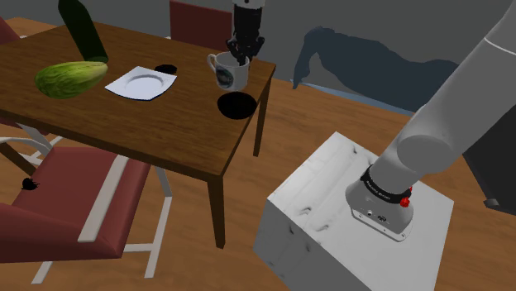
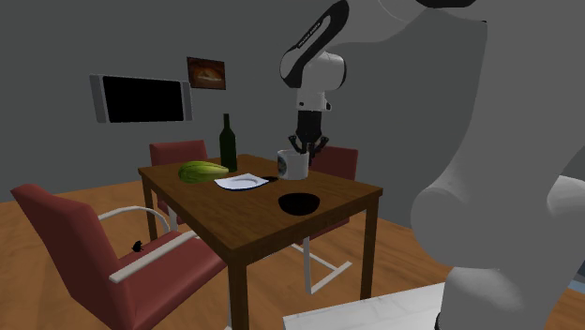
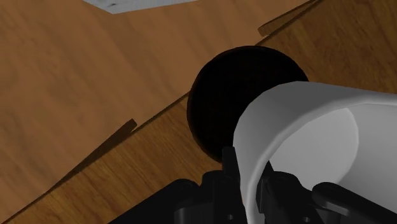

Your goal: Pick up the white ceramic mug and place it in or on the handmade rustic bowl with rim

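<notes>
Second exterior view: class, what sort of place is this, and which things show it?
Probably a home dining room: a wooden table with red chairs around it, a plate and bottle on top, and a framed picture on the wall.

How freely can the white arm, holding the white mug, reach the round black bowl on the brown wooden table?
Probably yes. The black gripper holds the white mug by its rim near the round black bowl, and nothing stands between them on the brown wooden table.
</notes>
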Robot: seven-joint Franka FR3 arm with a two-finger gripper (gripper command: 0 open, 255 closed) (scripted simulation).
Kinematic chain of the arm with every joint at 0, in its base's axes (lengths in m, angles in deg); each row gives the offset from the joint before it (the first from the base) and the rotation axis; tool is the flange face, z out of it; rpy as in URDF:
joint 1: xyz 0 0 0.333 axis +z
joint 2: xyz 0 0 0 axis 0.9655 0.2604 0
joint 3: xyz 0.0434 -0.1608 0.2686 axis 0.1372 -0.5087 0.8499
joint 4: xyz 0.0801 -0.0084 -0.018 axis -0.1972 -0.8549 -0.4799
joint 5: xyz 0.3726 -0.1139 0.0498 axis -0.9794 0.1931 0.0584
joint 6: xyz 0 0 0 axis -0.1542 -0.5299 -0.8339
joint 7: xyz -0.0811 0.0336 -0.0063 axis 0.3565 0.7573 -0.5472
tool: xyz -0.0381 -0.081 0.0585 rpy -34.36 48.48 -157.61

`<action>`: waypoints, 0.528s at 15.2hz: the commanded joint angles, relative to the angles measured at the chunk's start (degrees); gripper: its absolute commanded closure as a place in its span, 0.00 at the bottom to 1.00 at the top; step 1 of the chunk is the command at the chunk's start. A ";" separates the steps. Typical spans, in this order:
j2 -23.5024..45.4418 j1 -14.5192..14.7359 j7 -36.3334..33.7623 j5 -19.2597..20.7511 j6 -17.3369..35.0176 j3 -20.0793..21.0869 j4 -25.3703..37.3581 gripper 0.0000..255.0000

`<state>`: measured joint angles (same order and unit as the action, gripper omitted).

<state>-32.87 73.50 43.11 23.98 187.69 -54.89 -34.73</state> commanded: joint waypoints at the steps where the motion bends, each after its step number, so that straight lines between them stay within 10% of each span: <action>1: -0.25 -0.27 0.70 -0.08 1.04 -0.28 -1.33 1.00; 8: 1.42 -0.19 0.78 0.09 6.28 -0.20 -4.91 1.00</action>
<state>-31.93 73.23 44.01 24.00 193.08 -55.16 -39.27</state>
